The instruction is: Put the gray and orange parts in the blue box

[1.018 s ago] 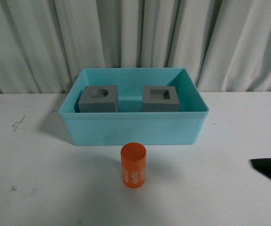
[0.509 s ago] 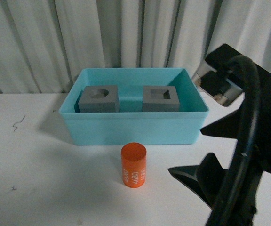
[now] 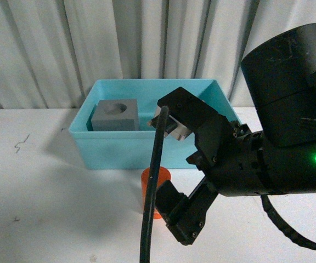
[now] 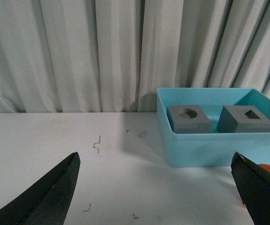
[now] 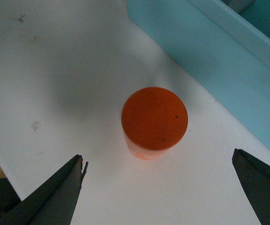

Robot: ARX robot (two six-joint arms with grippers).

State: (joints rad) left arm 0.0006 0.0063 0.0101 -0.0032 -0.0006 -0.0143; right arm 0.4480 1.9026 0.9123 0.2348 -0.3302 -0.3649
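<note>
The blue box [image 3: 119, 148] stands at the back middle of the white table. Inside it sit the gray cube with a round recess [image 3: 114, 116] and, in the left wrist view, the gray cube with a square recess [image 4: 243, 119]; my right arm [image 3: 246, 164] hides that second cube in the front view. The orange cylinder [image 5: 154, 119] stands upright in front of the box, apart from its wall. My right gripper [image 5: 157, 157] hangs open above it, fingers wide on either side. My left gripper [image 4: 154, 157] is open and empty, well above the table left of the box [image 4: 210, 147].
White curtains [image 3: 37, 49] close off the back of the table. Small dark scuff marks [image 4: 96, 143] dot the white tabletop left of the box. A black cable [image 3: 150, 197] of the right arm hangs in front of the cylinder.
My right arm has swung in from the right edge of the front view to above the orange cylinder, now covering the square-recess cube. Cubes, box and cylinder have not moved.
</note>
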